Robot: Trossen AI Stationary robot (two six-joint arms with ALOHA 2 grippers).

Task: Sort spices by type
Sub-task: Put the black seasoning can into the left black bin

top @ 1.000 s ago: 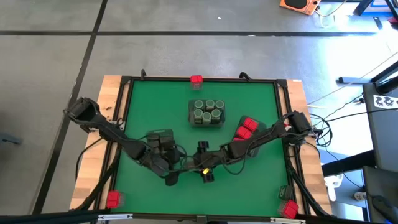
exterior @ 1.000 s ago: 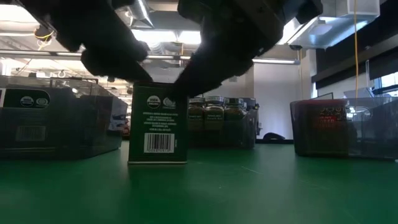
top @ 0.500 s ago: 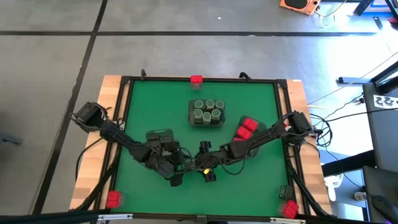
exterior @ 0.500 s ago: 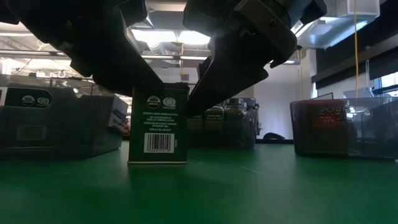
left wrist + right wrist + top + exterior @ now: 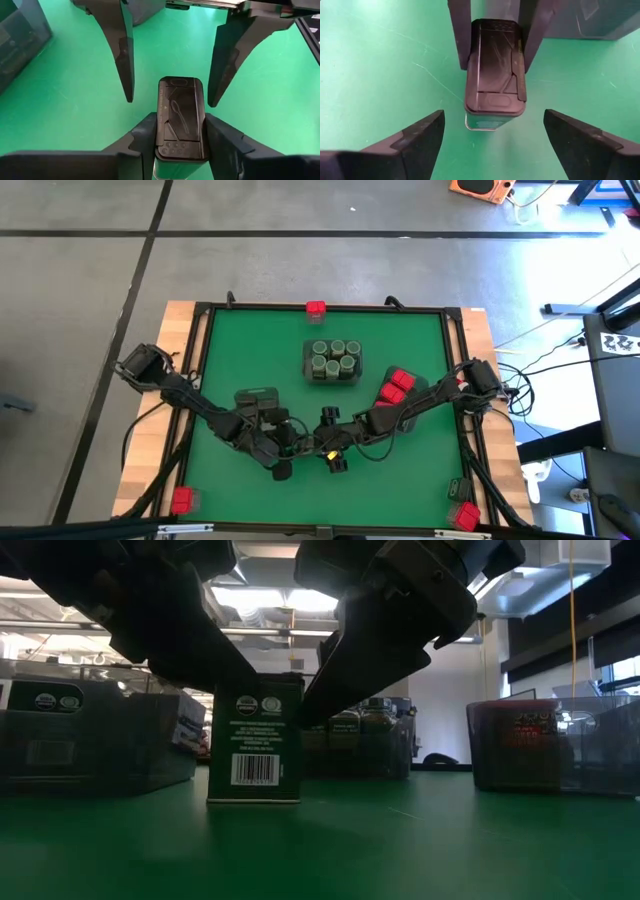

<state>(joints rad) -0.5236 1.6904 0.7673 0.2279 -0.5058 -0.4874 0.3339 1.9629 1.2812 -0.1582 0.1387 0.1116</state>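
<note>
Your left gripper [image 5: 180, 142] has closed its two fingers against the sides of a dark tin [image 5: 180, 120] that stands upright on the green mat [image 5: 230, 360], near the front middle of the table. In the left wrist view the pads touch both long sides just under the lid, so it looks like a firm hold, ready for a lift. Your right gripper [image 5: 492, 132] hangs wide open on the opposite side of the same tin, holding nothing, its fingers well clear of it; that looks like a hand-over, with this arm letting the other take charge.

The tin's sorting place is probably the tray [image 5: 258, 397] on the left, just beyond the left gripper. The round jars [image 5: 333, 358] sit together in a tray at the far centre, and the red boxes [image 5: 396, 385] lie in the tray on the right, beside the right arm.
</note>
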